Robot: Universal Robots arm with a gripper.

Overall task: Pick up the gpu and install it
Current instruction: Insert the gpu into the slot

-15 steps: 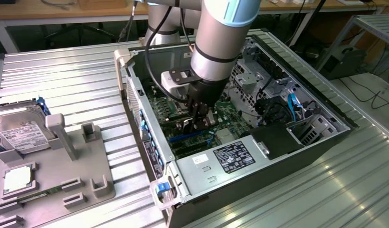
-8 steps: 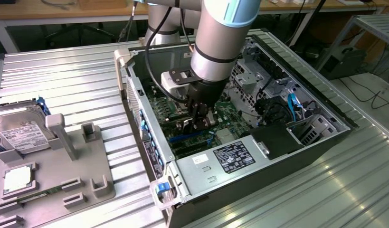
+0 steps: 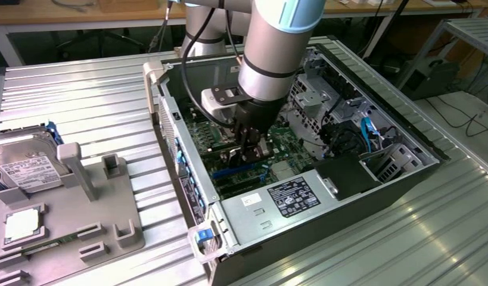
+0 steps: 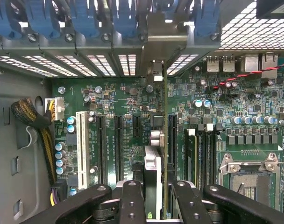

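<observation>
The grey, blue-ringed robot arm (image 3: 269, 53) points steeply downward, its black two-fingered gripper (image 3: 250, 156) hanging below the wrist, fingers (image 4: 132, 203) drawn close together.

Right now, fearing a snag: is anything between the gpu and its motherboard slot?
Nothing visible does: the hand holds the gpu edge-on at a black motherboard slot, with the cables off to the sides.

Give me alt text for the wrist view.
The hand holds the gpu edge-on, upright over the green motherboard inside the open computer case, its bracket end at the rear slot openings.
</observation>
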